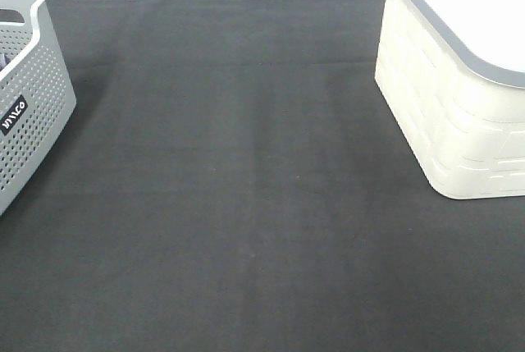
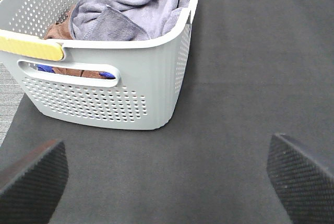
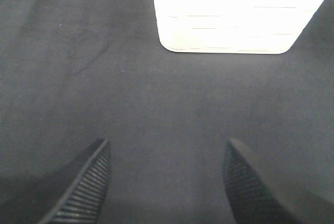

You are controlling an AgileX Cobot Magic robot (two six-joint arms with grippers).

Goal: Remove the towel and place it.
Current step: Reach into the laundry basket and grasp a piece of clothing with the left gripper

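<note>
The towel (image 2: 130, 10) lay heaped in the basket (image 1: 33, 106) at nine o'clock, awaiting removal; left gripper (image 2: 167, 143) and right gripper (image 3: 167, 143) gaped empty.

The left pincer (image 2: 167, 182) shows two black, blunt, rounded tips covered in a fine dotted, woven-looking grip texture. The right pincer (image 3: 167, 182) shows two dark grey-black tips. One carries clear parallel ribs across its inner face; the other looks smoother and blurred.
</note>
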